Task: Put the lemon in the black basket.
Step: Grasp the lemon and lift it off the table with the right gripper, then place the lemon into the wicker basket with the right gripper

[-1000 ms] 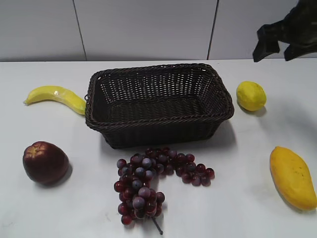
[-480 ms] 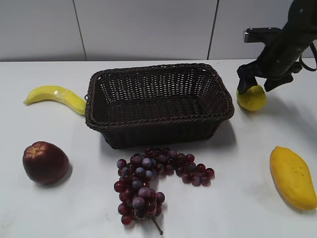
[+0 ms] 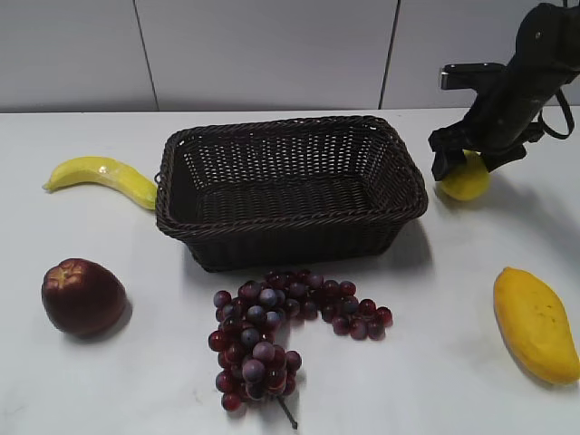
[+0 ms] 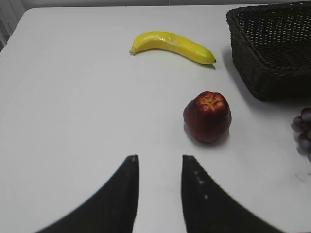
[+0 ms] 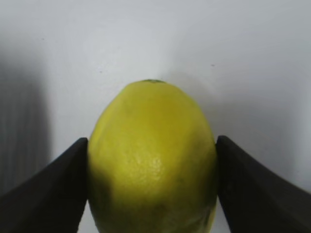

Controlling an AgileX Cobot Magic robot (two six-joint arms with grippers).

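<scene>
- Two fingers of my right claw [image 5: 151, 160] sit tight against the lemon [image 5: 153, 160], one on each flank, its long axis running forward between them.
- Black basket [image 3: 290, 186] lies just beside this claw, toward the left claw [image 4: 158, 194], which hangs narrowly parted, holding nothing.

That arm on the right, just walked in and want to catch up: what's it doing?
The right hand has its fingers against both sides of the small bright-yellow lemon, right of the large dark woven wicker basket, which holds nothing. The lemon looks still on the white table. The left hand hangs open near the dark red apple.
</scene>
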